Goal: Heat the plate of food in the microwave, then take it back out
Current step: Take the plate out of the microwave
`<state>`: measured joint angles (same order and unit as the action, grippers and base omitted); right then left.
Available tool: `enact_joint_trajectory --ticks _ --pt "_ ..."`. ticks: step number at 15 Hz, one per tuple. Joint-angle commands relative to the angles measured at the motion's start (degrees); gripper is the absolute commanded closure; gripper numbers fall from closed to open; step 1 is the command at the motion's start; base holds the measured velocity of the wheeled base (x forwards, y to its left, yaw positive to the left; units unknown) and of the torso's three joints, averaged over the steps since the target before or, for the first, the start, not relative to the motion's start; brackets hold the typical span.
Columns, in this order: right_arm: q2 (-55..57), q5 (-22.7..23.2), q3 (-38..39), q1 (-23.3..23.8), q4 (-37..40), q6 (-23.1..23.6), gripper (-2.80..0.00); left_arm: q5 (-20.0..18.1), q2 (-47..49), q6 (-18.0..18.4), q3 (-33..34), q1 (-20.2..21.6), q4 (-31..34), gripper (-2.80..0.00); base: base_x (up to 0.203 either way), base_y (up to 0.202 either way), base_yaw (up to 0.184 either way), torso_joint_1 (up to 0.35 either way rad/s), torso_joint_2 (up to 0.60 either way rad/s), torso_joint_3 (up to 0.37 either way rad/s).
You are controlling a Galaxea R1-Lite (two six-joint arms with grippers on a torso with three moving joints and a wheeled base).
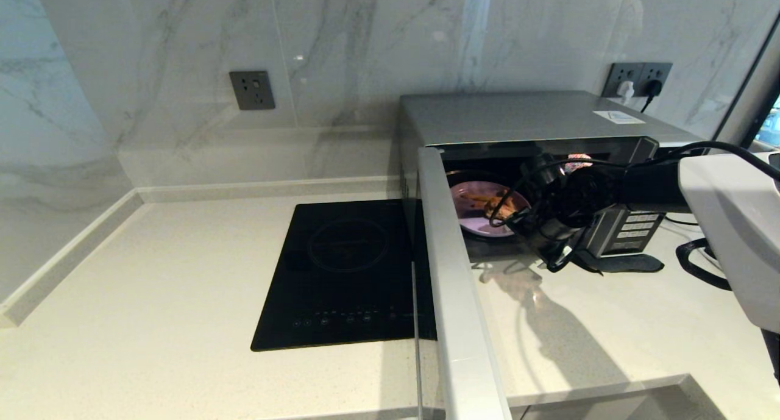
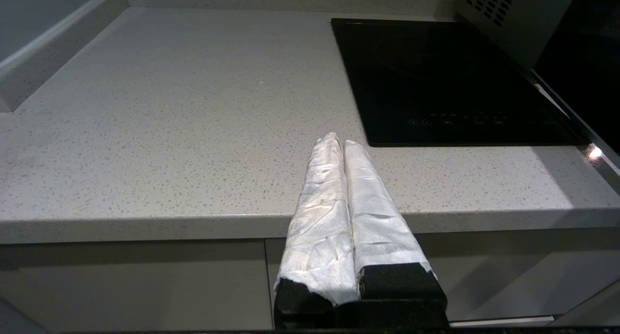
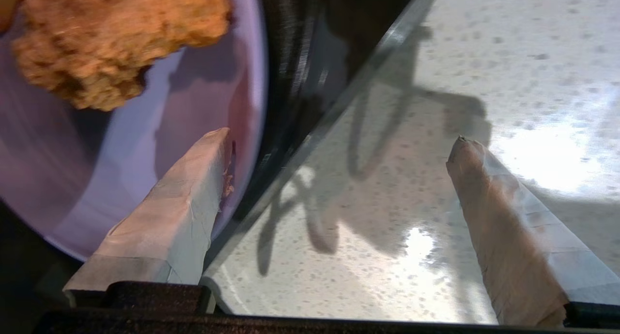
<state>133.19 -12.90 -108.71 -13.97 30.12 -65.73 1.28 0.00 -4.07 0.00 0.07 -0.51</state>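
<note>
With my right gripper (image 3: 339,145) at the mouth of the microwave (image 1: 524,118), its fingers stand wide apart: one finger (image 3: 179,203) lies over the near rim of the plate (image 3: 126,159), the other (image 3: 508,227) hangs out over the counter (image 3: 484,57) in front of the oven. They straddle the plate's edge and the oven's front lip but clamp on nothing. My left gripper (image 2: 337,140) is parked low before the counter edge, well apart from the work, fingers pressed together and empty.

The plate sits inside the open oven cavity, just ahead of and under my right wrist, with the brown fried piece (image 3: 121,38) beyond my inner finger and the fries (image 1: 484,199) further in. My right arm is plainly the nearer one. I judge the coming move turns on that rim: it runs across between my fingers, so closing should pinch it, if the outer finger gets under the edge instead of catching on the lip.

The open door (image 1: 451,274) juts toward me on my left of the cavity, walling the plate off from the cooktop (image 1: 347,274) and from my left arm. Farther back are the button panel (image 1: 634,228) and wall sockets (image 1: 637,78).
</note>
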Motion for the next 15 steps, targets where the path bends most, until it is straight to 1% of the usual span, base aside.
enact_joint_trajectory --ticks 1,10,14,15 --pt "-1.15 -0.11 1.55 0.55 0.17 -0.39 -2.8 0.04 0.09 -0.06 0.0 0.01 -0.02 0.0 0.0 0.0 0.0 0.0 0.0 0.0" --pt "-3.2 -0.11 4.72 1.67 0.99 -0.63 -2.8 0.04 0.09 -0.06 0.0 0.01 -0.02 0.0 0.0 0.0 0.0 0.0 0.0 0.0" --pt "-2.92 -0.12 2.28 1.67 0.73 -0.04 -2.8 0.04 0.09 -0.06 0.0 0.01 -0.02 0.0 0.0 0.0 0.0 0.0 0.0 0.0" --pt "-2.53 -0.11 1.45 1.67 0.66 1.12 -2.8 0.04 0.09 -0.06 0.0 0.01 -0.02 0.0 0.0 0.0 0.0 0.0 0.0 0.0"
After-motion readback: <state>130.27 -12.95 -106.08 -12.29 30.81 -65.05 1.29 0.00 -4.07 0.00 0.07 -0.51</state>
